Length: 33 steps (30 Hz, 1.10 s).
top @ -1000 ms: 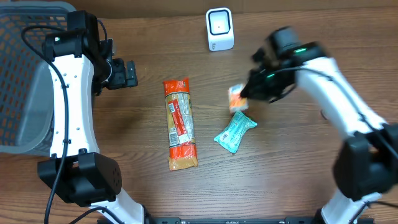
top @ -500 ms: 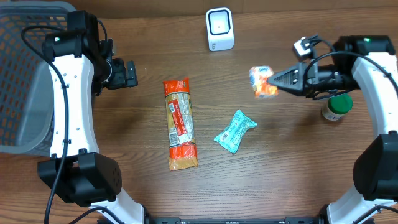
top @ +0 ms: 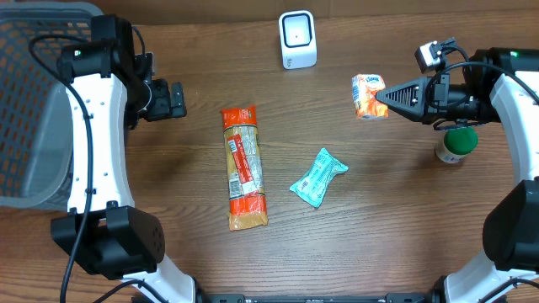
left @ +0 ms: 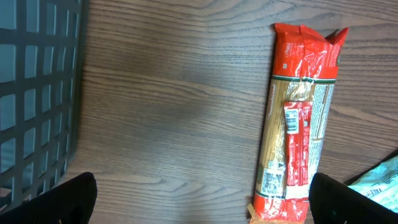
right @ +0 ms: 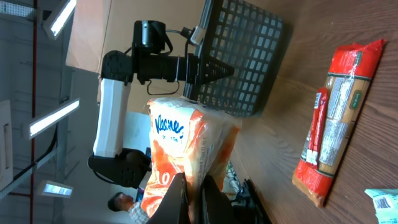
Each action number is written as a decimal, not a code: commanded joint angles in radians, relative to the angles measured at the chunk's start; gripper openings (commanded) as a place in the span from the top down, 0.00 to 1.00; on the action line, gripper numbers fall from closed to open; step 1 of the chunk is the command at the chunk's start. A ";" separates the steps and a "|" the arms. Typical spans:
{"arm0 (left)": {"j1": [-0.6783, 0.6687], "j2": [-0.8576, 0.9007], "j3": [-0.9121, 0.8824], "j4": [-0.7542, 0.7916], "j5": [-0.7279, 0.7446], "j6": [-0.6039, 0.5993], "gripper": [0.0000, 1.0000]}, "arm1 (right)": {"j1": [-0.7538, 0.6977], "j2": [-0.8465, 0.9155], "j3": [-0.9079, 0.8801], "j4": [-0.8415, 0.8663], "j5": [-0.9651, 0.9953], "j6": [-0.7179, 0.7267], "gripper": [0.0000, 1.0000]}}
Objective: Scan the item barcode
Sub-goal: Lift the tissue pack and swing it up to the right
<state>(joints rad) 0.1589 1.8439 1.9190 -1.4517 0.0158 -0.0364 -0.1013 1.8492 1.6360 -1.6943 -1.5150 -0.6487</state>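
My right pincer (top: 385, 96) pinches the tissue pack (top: 367, 94) above the tabletop (top: 168, 194), far right corner; left pincer (top: 176, 99) stands spread.

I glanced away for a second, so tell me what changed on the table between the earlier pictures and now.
The right gripper, shut on the tissue pack throughout, carried it from beside the teal packet rightward and toward the far edge. The arm swung aside, uncovering the bottle. Left gripper, pasta, teal packet, scanner and basket stayed put.
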 commanded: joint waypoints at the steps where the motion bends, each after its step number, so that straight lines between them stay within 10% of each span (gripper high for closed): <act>1: -0.002 -0.025 0.019 -0.002 0.007 0.014 0.00 | 0.003 -0.039 0.011 0.000 -0.055 -0.029 0.96; 23: -0.002 -0.025 0.019 -0.002 0.007 0.014 0.00 | 0.137 -0.039 0.000 0.307 0.325 -0.019 0.96; 33: -0.002 -0.025 0.019 -0.002 0.007 0.014 0.00 | 0.338 -0.039 0.000 0.710 0.489 0.587 0.96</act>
<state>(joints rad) 0.1589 1.8439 1.9190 -1.4517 0.0162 -0.0364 0.1909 1.8465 1.6341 -1.0290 -1.1389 -0.3283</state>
